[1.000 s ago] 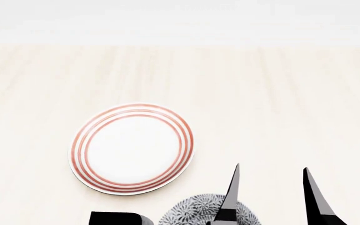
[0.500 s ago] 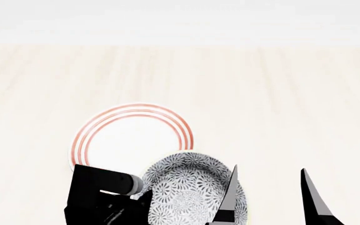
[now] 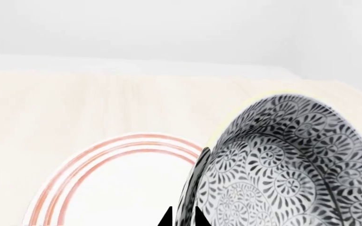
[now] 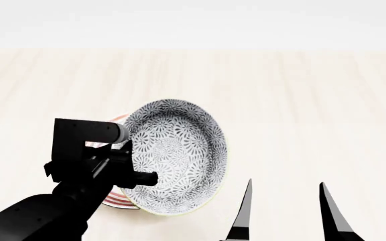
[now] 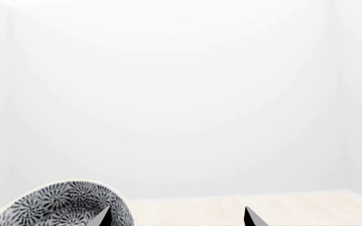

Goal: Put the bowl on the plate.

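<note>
The bowl (image 4: 179, 150), grey-and-white floral with a pale rim, hangs tilted on its side over the plate (image 4: 118, 200), hiding most of it. My left gripper (image 4: 147, 178) is shut on the bowl's rim. In the left wrist view its two black fingertips pinch the wall of the bowl (image 3: 288, 165), one inside and one outside. The plate (image 3: 118, 183), white with red-orange rings, lies below and beyond my left gripper (image 3: 182, 217). My right gripper (image 4: 287, 211) stands open to the right of the bowl, holding nothing. In the right wrist view the bowl (image 5: 61, 202) shows just beside one finger of my right gripper (image 5: 176, 219).
The pale wooden tabletop (image 4: 313, 100) stretches away on all sides of the plate. A white wall stands behind its far edge. My left arm (image 4: 52, 211) reaches in from the near left corner.
My left arm has carried the bowl up and away from the table's near edge until it hangs over the plate. The bowl now covers most of the plate. The right gripper has barely moved.
</note>
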Tool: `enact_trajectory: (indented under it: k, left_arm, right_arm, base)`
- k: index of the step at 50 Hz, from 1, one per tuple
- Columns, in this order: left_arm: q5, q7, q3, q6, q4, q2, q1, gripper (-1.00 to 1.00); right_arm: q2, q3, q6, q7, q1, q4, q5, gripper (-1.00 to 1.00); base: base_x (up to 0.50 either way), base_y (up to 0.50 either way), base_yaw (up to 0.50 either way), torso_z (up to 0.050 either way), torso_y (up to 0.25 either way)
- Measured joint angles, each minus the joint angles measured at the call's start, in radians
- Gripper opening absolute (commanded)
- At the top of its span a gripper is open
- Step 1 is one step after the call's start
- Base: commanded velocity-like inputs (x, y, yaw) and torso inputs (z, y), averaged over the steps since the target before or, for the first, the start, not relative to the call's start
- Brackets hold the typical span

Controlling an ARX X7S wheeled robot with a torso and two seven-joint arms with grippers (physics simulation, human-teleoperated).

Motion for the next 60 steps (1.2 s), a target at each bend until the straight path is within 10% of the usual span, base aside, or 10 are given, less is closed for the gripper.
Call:
enact_trajectory:
  k: [29,60]
  left_arm:
    - [-0.051,0.064,-0.076,0.139,-0.649,0.109,-0.289,-1.00]
    - [-0.347,0.081,0.176,0.331,-1.076,0.134,-0.481,-1.00]
  right_arm:
    - [0.011,-0.020,-0.002,0.005,0.000,0.012,0.011,1.00]
    - [0.022,-0.035,-0.012,0.012,0.002,0.033,0.016,1.00]
  base:
    - [0.00,0.00,0.00,0.000,0.000]
    - [0.00,0.00,0.00,0.000,0.000]
